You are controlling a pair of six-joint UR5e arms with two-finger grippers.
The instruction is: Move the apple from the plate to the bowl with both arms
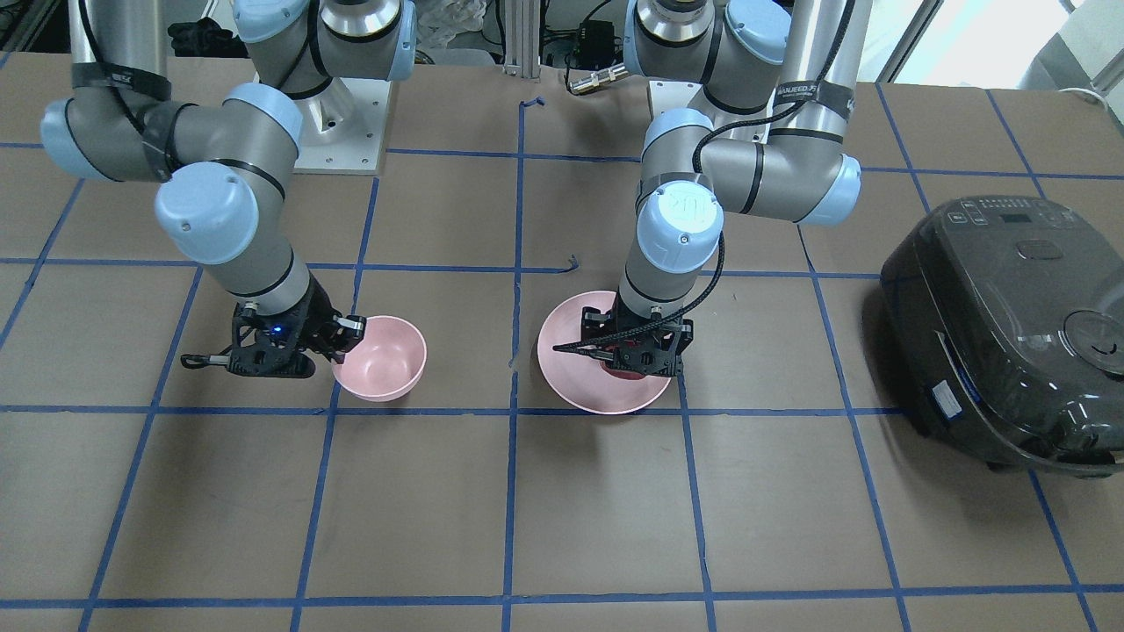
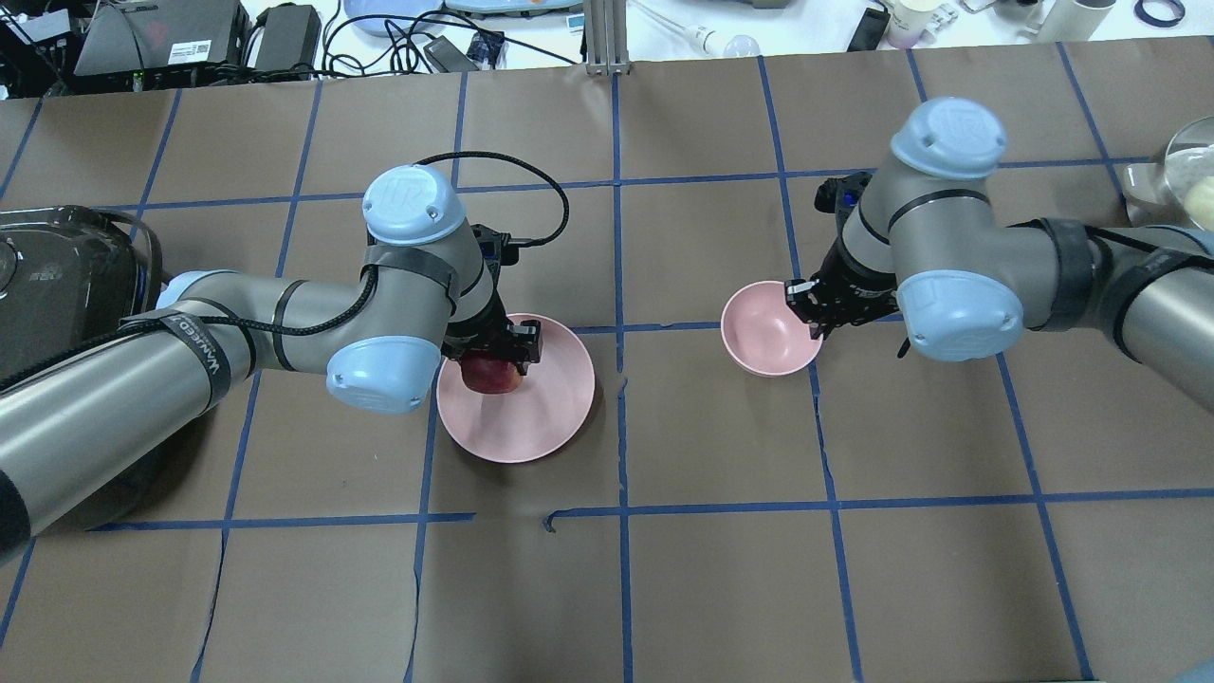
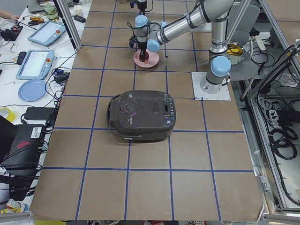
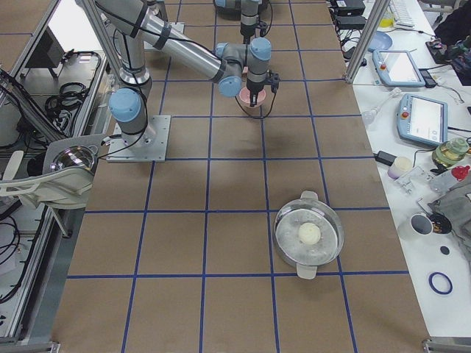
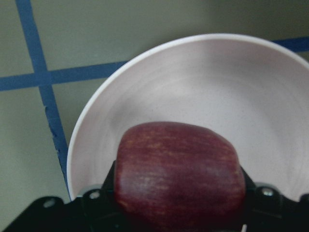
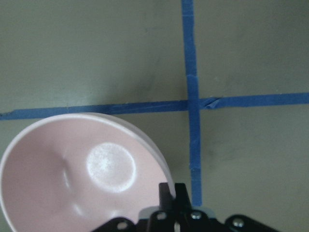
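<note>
The dark red apple (image 5: pixel 178 174) sits between the fingers of my left gripper (image 2: pixel 496 365), which is shut on it, low over the pale pink plate (image 2: pixel 541 417). In the front view the gripper (image 1: pixel 628 360) hides most of the apple above the plate (image 1: pixel 571 369). I cannot tell whether the apple touches the plate (image 5: pixel 193 87). My right gripper (image 2: pixel 806 308) is shut on the near rim of the small pink bowl (image 2: pixel 763 332). The bowl is empty and is held up above the table. The right wrist view shows the fingertips (image 6: pixel 166 191) pinching the bowl's edge (image 6: pixel 63 174).
A dark rice cooker (image 1: pixel 1010 333) stands on the table at the robot's far left, and it also shows in the overhead view (image 2: pixel 47 285). A metal pot with a pale ball (image 4: pixel 309 235) stands far to the right. Blue tape lines cross the brown table.
</note>
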